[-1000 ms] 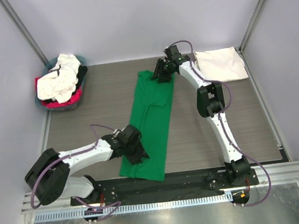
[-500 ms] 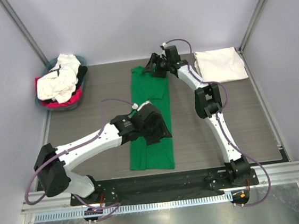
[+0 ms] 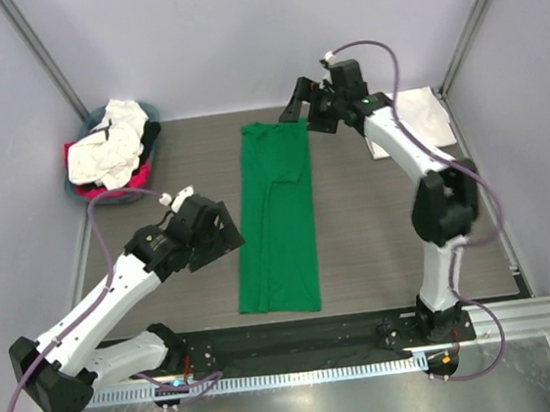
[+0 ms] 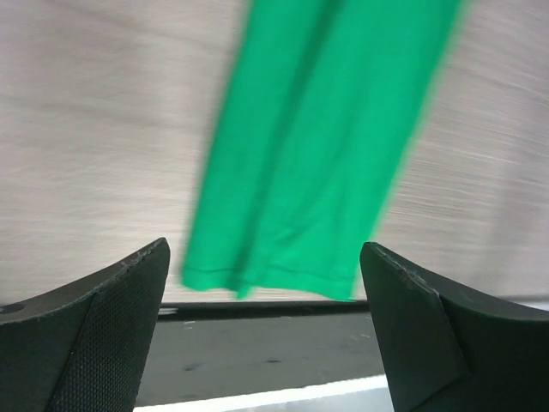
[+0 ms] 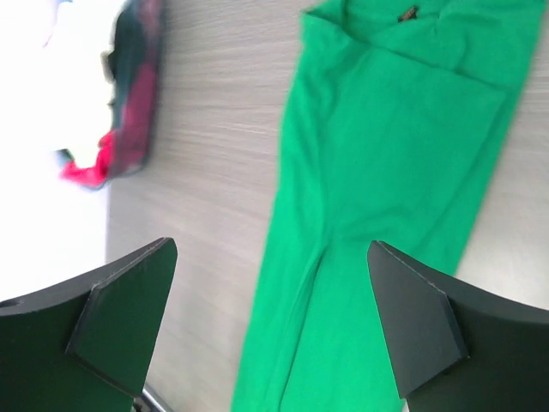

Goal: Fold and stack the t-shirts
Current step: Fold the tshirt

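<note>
A bright green t-shirt (image 3: 276, 216) lies flat on the table as a long narrow strip folded lengthwise, collar end at the back. My left gripper (image 3: 225, 234) hovers open just left of the strip's middle, holding nothing; its wrist view looks down on the shirt's hem (image 4: 283, 279) between the fingers of the gripper (image 4: 264, 249). My right gripper (image 3: 294, 108) hangs open above the collar end's right corner, empty; the shirt (image 5: 386, 215) shows under the gripper (image 5: 273, 247). A folded white t-shirt (image 3: 425, 112) lies at the back right, partly behind the right arm.
A round grey-blue basket (image 3: 150, 111) at the back left holds white, pink-red and black shirts (image 3: 102, 155); it also shows in the right wrist view as a basket (image 5: 137, 77). A black rail (image 3: 299, 336) runs along the near edge. Walls close in on three sides.
Both grippers have opened and let go of the green shirt. The left arm drew back to the left, the right rose and shifted right. The shirt now lies straight.
</note>
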